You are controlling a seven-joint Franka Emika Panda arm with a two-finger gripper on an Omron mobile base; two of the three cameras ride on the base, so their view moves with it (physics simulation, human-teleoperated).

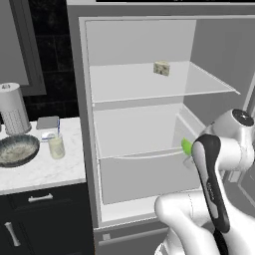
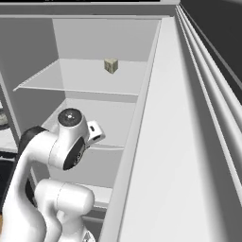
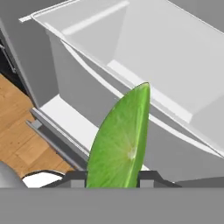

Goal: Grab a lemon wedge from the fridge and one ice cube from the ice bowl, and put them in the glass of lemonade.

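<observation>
The lemon wedge (image 3: 120,144), bright yellow-green, fills the middle of the hand view, and my gripper (image 3: 111,178) is shut on it, a dark fingertip on either side of its base. From the left base view the lemon wedge (image 1: 187,146) peeks out beside my arm, in front of the middle shelf of the open fridge (image 1: 134,45). On the counter to the left of the fridge stand the glass of lemonade (image 1: 56,147) and the dark ice bowl (image 1: 36,141) with pale speckled contents.
A pale speckled cube (image 1: 161,68) sits on the fridge's upper shelf (image 2: 111,65). The open fridge door (image 2: 179,142) runs along the right. A white paper-towel roll (image 1: 13,109) stands behind the bowl. Below the hand lie the fridge's lower shelf (image 3: 70,118) and wooden floor (image 3: 22,131).
</observation>
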